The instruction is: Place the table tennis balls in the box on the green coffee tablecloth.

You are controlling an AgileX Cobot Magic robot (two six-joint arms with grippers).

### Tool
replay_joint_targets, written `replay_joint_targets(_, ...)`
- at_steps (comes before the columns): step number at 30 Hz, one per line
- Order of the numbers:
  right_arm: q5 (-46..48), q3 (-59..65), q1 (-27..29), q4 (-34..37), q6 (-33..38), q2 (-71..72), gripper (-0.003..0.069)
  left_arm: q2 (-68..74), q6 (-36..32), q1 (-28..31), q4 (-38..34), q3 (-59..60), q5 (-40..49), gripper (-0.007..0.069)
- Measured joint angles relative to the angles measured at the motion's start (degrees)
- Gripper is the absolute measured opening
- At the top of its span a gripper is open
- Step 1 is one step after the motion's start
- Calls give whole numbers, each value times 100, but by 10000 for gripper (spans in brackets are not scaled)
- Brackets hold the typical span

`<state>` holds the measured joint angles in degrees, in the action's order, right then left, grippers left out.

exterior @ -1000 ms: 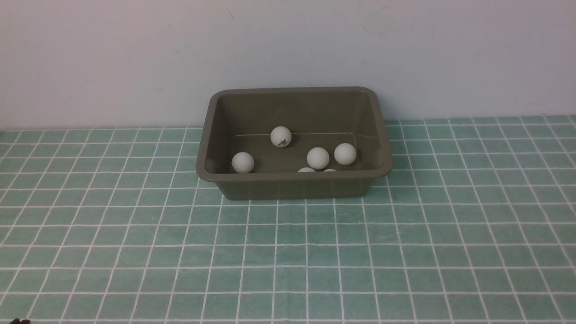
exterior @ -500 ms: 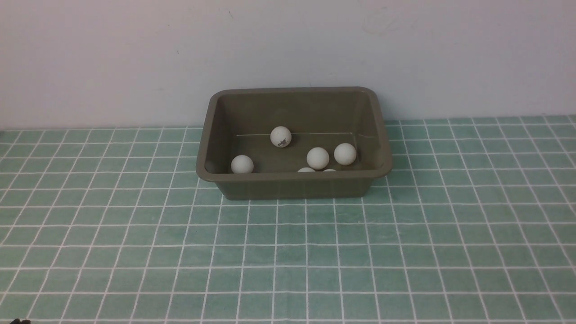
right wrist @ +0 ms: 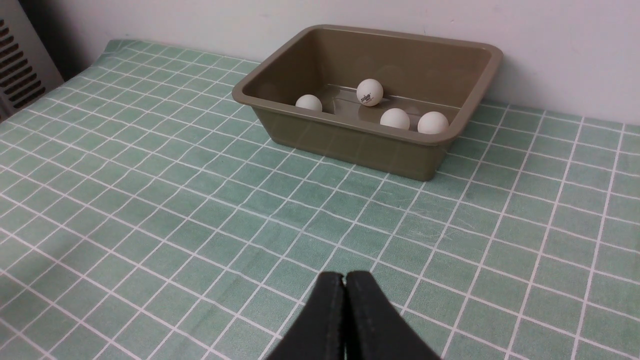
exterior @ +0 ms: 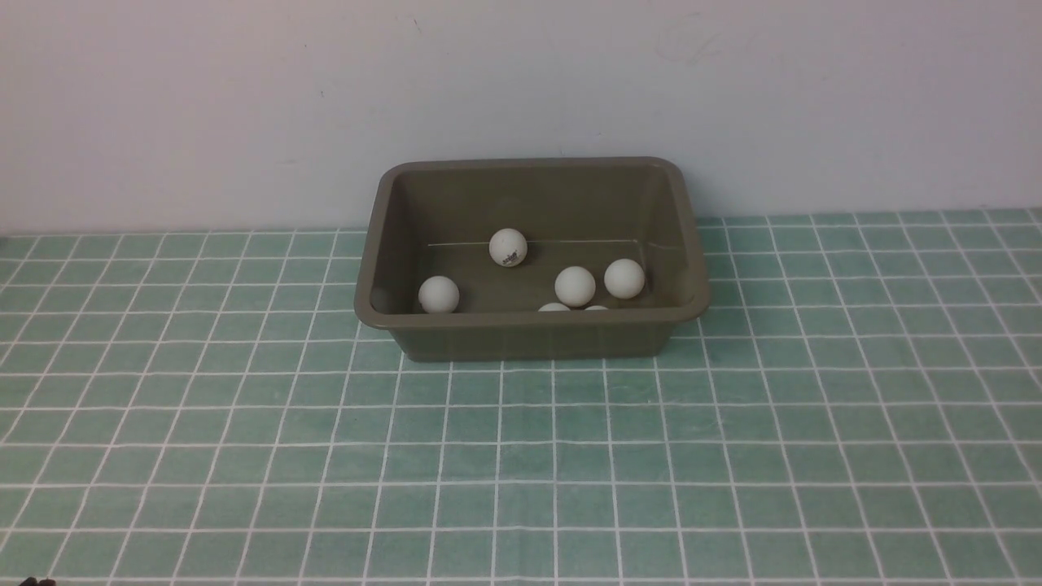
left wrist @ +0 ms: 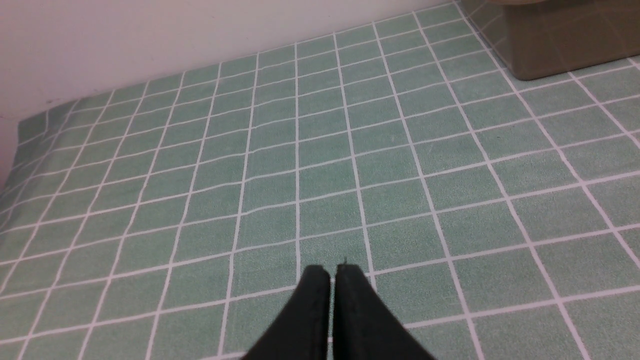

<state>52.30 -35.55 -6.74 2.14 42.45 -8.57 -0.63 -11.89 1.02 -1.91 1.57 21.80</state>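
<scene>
the table tennis balls (exterior: 575, 286), smooth matte white spheres, are seen inside the box (exterior: 529, 334), a glossy olive-brown plastic tub with rounded corners, set on the green coffee tablecloth (exterior: 521, 456). a small dark printed mark, unreadable, is carried by one ball. the left gripper (left wrist: 332, 272) and right gripper (right wrist: 345, 279) are pressed together, empty.

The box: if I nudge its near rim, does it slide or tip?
The box probably slides: it sits low and wide on the tablecloth. Its load looks light, and the balls would likely roll inside.
</scene>
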Motion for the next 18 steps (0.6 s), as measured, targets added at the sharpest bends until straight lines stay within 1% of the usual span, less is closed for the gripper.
replay_joint_targets(3,-325,127,24,197,-117,0,-15,0,0,0,0,0,0,-4)
replay_joint_targets(4,-835,384,61,444,-202,0,-15,0,0,0,0,0,0,-4)
replay_joint_targets(7,-1767,820,138,826,-240,19,-15,0,0,0,0,0,0,-4)
replay_joint_targets(9,-2505,1364,182,1176,-257,108,-15,0,0,0,0,0,0,-4)
replay_joint_targets(11,-3056,1767,200,1526,-257,289,-15,0,0,0,0,0,0,-4)
replay_joint_targets(13,-3723,2472,212,2046,-271,715,-15,0,0,0,0,0,0,-4)
replay_joint_targets(14,-3766,2521,212,2082,-271,715,-15,0,0,0,0,0,0,-4)
replay_joint_targets(16,-4123,3039,240,2422,-273,900,-15,0,0,0,0,0,6,-4)
replay_joint_targets(18,-4238,3255,254,2642,-278,917,-15,0,0,0,0,0,6,-4)
